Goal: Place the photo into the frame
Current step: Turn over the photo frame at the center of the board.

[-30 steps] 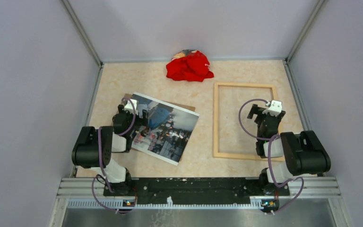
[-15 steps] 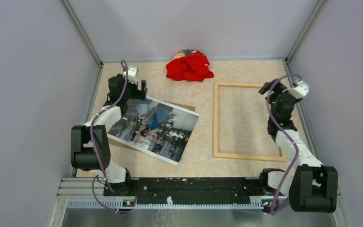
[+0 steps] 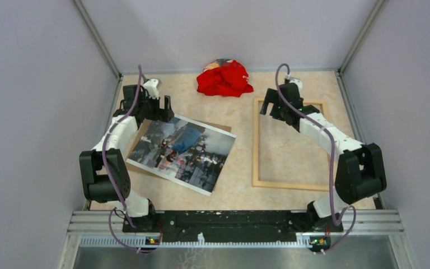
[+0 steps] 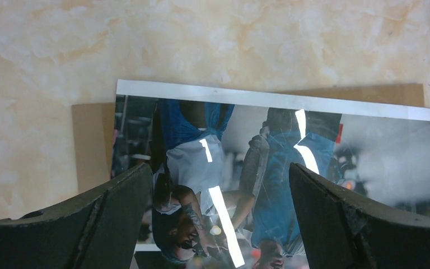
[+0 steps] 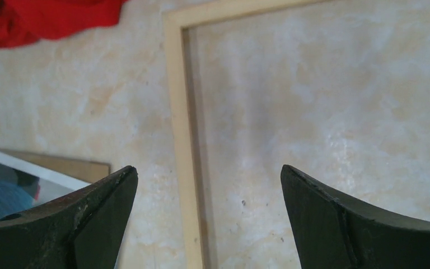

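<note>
So far, I am looking at a job that is barely starting. The large glossy colour photo of people in blue and dark tones (image 3: 182, 152) is lying flat and skewed on the left half of the beige marbled table (image 3: 190, 103). It is resting on a plain brown backing board (image 4: 92, 140) that is peeking out past its far edge. The thin light-wood rectangular frame (image 3: 256, 145) is lying well apart on the right, with bare table showing through it. My left gripper (image 4: 218, 171) is hovering over the photo's far edge, jaws spread wide and gripping nothing. My right gripper (image 5: 208, 168) is hanging above the frame's far left corner, likewise released and empty. A crumpled red cloth (image 3: 224, 78) is sitting at the back. By my reckoning, everything is remaining: lifting the print, carrying it across, squaring it and laying it inside the frame.
</note>
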